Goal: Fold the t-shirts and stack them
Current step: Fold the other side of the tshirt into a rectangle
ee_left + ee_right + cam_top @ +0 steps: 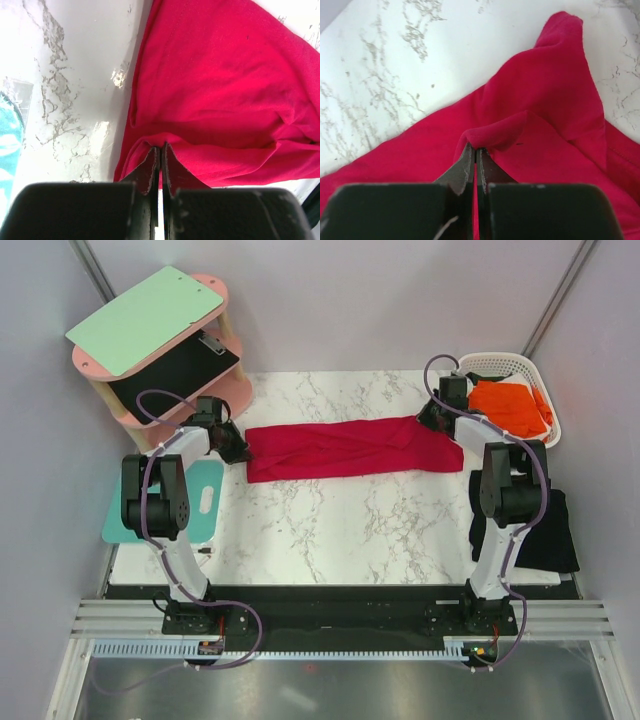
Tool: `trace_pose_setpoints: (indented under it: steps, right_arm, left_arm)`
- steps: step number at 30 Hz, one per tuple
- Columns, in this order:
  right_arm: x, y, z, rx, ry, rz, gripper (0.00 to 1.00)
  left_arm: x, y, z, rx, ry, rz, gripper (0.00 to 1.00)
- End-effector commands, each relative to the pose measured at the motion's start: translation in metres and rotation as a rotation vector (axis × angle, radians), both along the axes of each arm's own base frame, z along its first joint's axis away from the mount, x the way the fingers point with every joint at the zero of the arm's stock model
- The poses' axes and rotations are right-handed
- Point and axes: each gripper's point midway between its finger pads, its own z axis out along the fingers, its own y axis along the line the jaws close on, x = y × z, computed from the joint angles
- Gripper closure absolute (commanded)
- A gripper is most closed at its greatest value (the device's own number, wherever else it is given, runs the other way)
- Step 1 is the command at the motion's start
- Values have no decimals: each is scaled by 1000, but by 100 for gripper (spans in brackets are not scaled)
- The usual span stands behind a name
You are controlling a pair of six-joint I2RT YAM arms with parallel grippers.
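Black t-shirt (pixel 555 530) lies at the bench's (pixel 330 520) near right edge. Mid-bench: crimson t-shirt (pixel 340 448) stretched left to right, my left gripper (pixel 159 148) and right gripper (pixel 476 150) each pinching an end fold. Orange t-shirt (pixel 505 405) in basket (pixel 500 360), far right corner. Risk: thin pinch slips; uneven pull skews the fold.

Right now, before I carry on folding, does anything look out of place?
The black cloth t-shirt lies crumpled over the right edge of the marble table, seemingly partly off it. The crimson red cloth t-shirt is stretched into a twisted, bunched band rather than lying flat.
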Motion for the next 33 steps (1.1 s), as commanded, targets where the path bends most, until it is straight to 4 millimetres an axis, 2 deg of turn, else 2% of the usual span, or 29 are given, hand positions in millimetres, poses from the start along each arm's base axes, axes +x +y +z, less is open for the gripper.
trace_pose_setpoints:
  steps: [1,2,4,5,6,7,8,9,10,11,13,16,19,20,21,28,31,32,33]
  right_arm:
    - [20,-4,1,18,-22,-23,98]
    - [21,-3,-5,22,-14,-21,97]
    - [27,-3,-5,15,-25,-15,91]
    - [31,2,2,30,-57,10,87]
    - [31,3,2,30,-65,20,72]
    - [29,3,12,30,-91,21,61]
    - [31,4,20,33,-128,24,52]
    - [28,3,22,31,-153,23,38]
    - [25,3,38,28,-188,25,33]
    - [22,2,39,27,-201,24,28]
    - [18,2,52,26,-227,25,26]
    - [14,5,58,34,-239,37,25]
    - [10,6,59,40,-236,46,25]
    - [8,6,57,43,-229,46,25]
    - [7,6,56,44,-228,47,25]
    - [0,18,42,101,-196,82,24]
    - [-8,20,37,103,-171,96,25]
    - [-15,20,29,89,-144,92,27]
    - [-19,18,37,73,-156,86,28]
  left_arm:
    - [11,17,8,-7,-23,34,98]
    - [12,16,10,-17,-28,29,96]
    - [13,14,17,-33,-45,18,78]
    - [13,12,20,-40,-51,12,47]
    - [12,11,22,-44,-54,11,38]
    - [9,9,23,-51,-54,5,33]
    - [10,9,34,-49,-89,3,28]
    - [9,8,38,-49,-100,0,26]
    - [5,7,37,-52,-101,-4,25]
    - [6,6,46,-54,-132,-8,25]
    - [4,1,49,-71,-141,-23,25]
    - [2,-7,48,-91,-137,-48,27]
    - [-3,-6,45,-88,-130,-53,29]
    - [-8,-18,44,-88,-125,-82,30]
    - [-10,-22,44,-85,-129,-94,30]
    - [-21,-24,25,-71,-85,-107,33]
    - [-19,-28,28,-58,-104,-123,38]
    - [-18,-28,33,-46,-120,-128,44]
    - [-16,-29,36,-10,-138,-138,48]
